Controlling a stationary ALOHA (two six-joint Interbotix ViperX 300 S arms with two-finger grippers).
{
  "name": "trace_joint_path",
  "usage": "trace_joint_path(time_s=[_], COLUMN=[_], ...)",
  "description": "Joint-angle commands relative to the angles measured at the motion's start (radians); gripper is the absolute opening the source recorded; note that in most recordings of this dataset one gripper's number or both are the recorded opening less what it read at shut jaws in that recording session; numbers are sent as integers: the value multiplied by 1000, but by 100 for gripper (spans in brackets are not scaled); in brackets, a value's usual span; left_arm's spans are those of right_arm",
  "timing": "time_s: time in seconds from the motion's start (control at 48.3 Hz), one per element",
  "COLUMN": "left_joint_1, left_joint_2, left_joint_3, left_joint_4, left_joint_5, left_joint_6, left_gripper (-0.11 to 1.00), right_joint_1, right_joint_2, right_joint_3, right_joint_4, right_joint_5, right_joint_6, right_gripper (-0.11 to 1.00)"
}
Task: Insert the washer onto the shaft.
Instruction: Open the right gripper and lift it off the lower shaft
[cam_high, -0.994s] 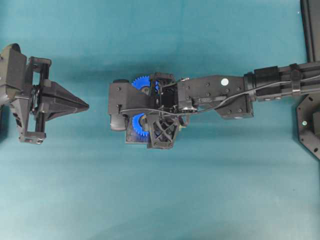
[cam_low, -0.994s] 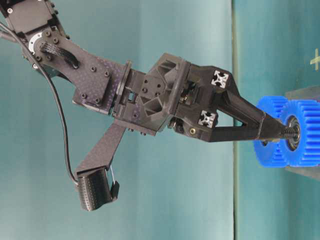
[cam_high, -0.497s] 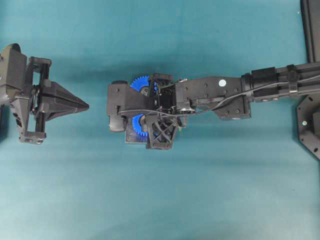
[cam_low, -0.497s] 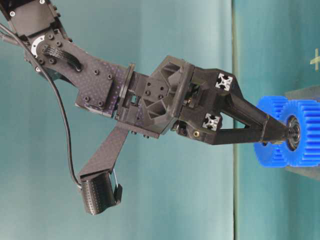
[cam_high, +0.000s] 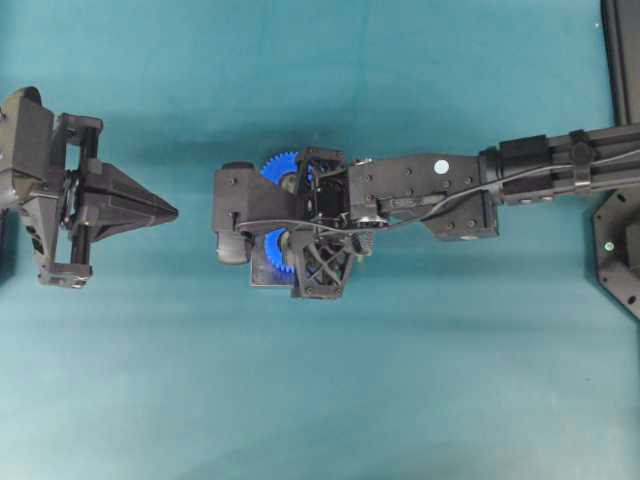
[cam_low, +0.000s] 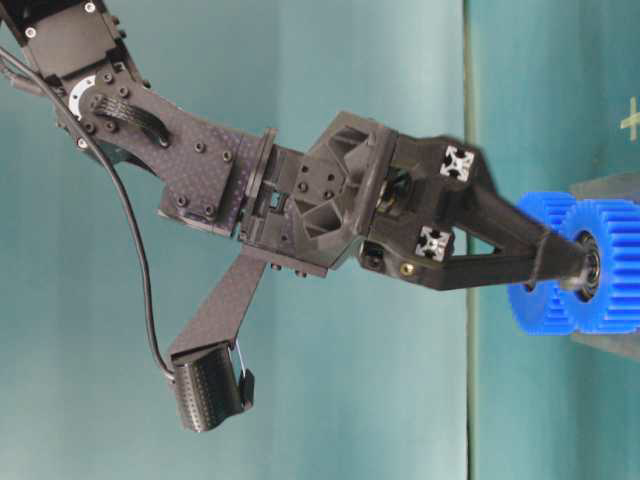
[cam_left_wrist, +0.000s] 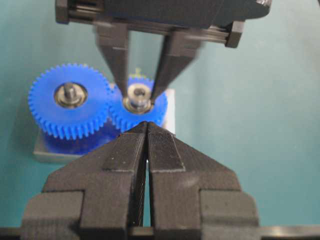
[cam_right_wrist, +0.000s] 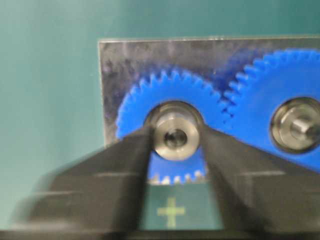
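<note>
Right pincer (cam_right_wrist: 175, 145) has spread apart—matte tips flank the shiny round washer (cam_right_wrist: 174, 137), gripping nothing.

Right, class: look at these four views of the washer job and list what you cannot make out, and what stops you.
- Overhead view: the gear block lies mostly under the right arm, so the washer is hidden.
- Right wrist view: the right gripper is blurred, so contact with the metal ring is unclear.
- Table-level view: the picture's edge cuts off the blue gears.
- Left wrist view: whether the ring is fully down is too small to tell.
</note>
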Motion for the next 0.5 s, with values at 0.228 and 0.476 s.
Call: trace_joint_path(time_s=[0.228, 0.476], left_joint_1=[-2, -12], left_joint_2=[-3, 2], left_joint_3=[-15, -11], left_joint_4=[3, 2], left_joint_5=[-8, -8], left_joint_6=[-5, 0], left_gripper=[-1, -1], right_joint_1=[-8, -21], right_joint_2=[-38, -123], right_joint_3=[-32, 26], right_joint_4=[-3, -3], right_joint_5=[48, 71], right_joint_6=[5, 2], right_gripper=[82, 80])
